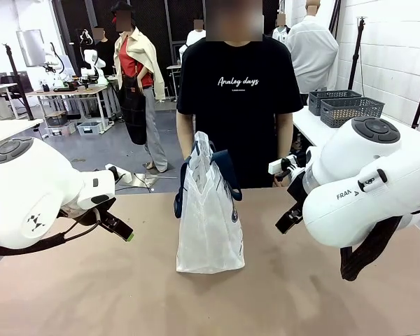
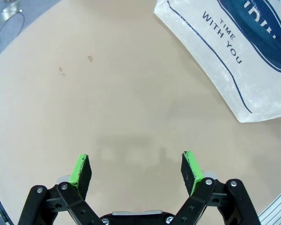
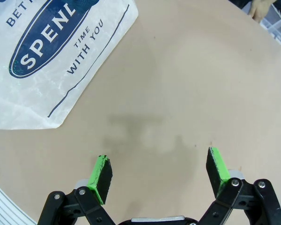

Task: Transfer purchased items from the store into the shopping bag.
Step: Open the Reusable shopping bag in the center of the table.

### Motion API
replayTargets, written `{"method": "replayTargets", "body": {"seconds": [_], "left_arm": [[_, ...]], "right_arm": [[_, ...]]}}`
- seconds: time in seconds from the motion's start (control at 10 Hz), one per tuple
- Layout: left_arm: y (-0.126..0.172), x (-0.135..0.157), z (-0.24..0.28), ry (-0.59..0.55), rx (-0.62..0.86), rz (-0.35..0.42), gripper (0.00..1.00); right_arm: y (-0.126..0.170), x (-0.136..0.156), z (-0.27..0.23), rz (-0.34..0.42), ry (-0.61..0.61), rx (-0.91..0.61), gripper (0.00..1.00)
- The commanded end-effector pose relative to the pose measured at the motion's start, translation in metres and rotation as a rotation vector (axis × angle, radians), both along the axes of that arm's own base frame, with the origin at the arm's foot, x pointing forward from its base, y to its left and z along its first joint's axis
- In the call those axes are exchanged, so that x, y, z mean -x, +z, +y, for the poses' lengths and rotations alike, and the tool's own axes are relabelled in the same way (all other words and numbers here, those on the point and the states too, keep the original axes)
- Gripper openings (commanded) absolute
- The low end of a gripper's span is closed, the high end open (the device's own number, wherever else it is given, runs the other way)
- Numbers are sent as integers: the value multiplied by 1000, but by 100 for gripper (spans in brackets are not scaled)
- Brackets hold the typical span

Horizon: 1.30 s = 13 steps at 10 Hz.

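Your left pincer [image 2: 136, 166] and right pincer [image 3: 159, 171] are both spread wide and empty, each low over the bench [image 1: 91, 294]. The shopping bag [image 1: 210, 224] stands upright in the middle between them, in front of the person [image 1: 238, 105]. It looks thin and light, so I think it tips easily. Keep its navy handles [image 1: 227, 171] apart and lower the items in from above, without pushing the side.

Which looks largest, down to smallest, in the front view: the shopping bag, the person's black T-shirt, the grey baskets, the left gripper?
1. black T-shirt, though partly hidden by the bag
2. shopping bag
3. grey baskets; they stand farther off, so their true size is unsure
4. left gripper
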<state>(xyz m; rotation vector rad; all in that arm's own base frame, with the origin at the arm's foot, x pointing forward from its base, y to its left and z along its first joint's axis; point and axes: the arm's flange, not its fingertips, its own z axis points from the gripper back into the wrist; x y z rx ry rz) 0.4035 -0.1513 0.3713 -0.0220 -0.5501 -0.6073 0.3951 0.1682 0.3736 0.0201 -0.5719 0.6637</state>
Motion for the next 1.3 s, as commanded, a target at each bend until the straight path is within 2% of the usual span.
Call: {"method": "replayTargets", "body": {"seconds": [0.0, 1.2], "left_arm": [[0, 0, 1, 1, 0, 0, 100], [0, 0, 1, 1, 0, 0, 100]], "right_arm": [[0, 0, 0, 0, 0, 0, 100], [0, 0, 0, 0, 0, 0, 100]]}}
